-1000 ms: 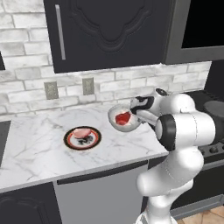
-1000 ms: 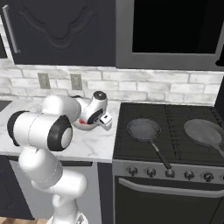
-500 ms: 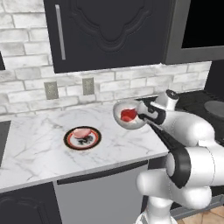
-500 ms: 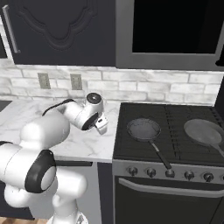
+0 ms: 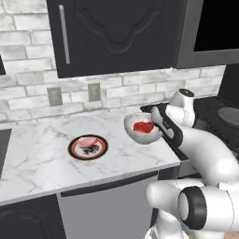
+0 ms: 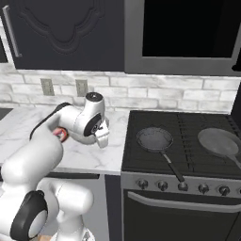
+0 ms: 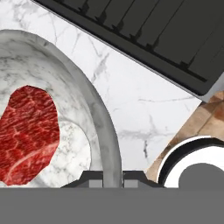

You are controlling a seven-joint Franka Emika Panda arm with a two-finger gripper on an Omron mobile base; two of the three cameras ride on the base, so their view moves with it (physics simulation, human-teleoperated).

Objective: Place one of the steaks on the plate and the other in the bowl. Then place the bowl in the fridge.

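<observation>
Now, the counter [image 5: 37,158] of white marble runs left of the stove [image 6: 188,141]. The bowl [image 5: 142,128] rides above the counter's right end, its rim pinched between the closed jaws of the gripper [image 7: 113,177]. The plate [image 5: 87,147] sits well left with the pale steak [image 5: 87,141]. The red steak [image 7: 28,133] lies in the bowl, left of the gripped rim. No fridge seen, so I judge carrying comes next.

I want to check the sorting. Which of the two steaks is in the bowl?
The deep red steak lies in the bowl, held by the gripper. The pale pink steak is on the plate.
</observation>
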